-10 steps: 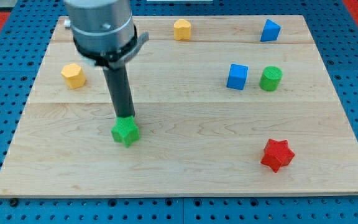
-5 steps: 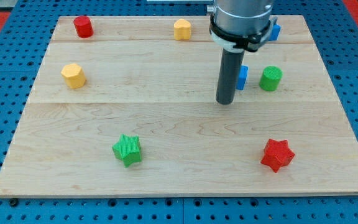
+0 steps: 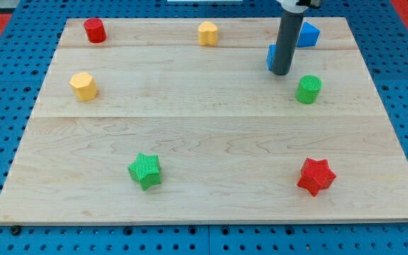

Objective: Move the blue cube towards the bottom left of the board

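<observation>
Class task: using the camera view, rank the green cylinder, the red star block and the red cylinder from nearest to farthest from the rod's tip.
Measured from my tip:
1. Green cylinder, just to the view's lower right.
2. Red star block, near the view's bottom right.
3. Red cylinder, at the view's top left.

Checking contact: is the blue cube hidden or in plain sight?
Mostly hidden: only a blue sliver shows left of my tip.

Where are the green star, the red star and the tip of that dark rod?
green star (image 3: 144,171), camera view, its top face
red star (image 3: 315,176), camera view, its centre
my tip (image 3: 280,73), camera view, rod's bottom end
</observation>
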`<state>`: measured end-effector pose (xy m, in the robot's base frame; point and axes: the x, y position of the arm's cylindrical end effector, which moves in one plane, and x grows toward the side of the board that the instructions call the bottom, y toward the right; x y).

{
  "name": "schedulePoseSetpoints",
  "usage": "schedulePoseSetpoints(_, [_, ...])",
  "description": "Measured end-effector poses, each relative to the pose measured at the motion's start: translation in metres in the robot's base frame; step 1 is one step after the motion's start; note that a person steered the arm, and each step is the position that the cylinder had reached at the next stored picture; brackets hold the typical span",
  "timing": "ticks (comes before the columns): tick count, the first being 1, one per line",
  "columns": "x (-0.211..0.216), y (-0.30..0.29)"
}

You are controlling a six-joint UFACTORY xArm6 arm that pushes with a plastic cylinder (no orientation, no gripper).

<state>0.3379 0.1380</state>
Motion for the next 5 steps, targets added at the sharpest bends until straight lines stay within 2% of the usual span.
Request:
schedulePoseSetpoints(1, [-0.005,0.053])
schedulePoseSetpoints(2, [-0.031,0.069])
schedulePoseSetpoints(4, [-0.019,-0.150])
schedulePoseSetpoints(5, [-0.053,-0.126])
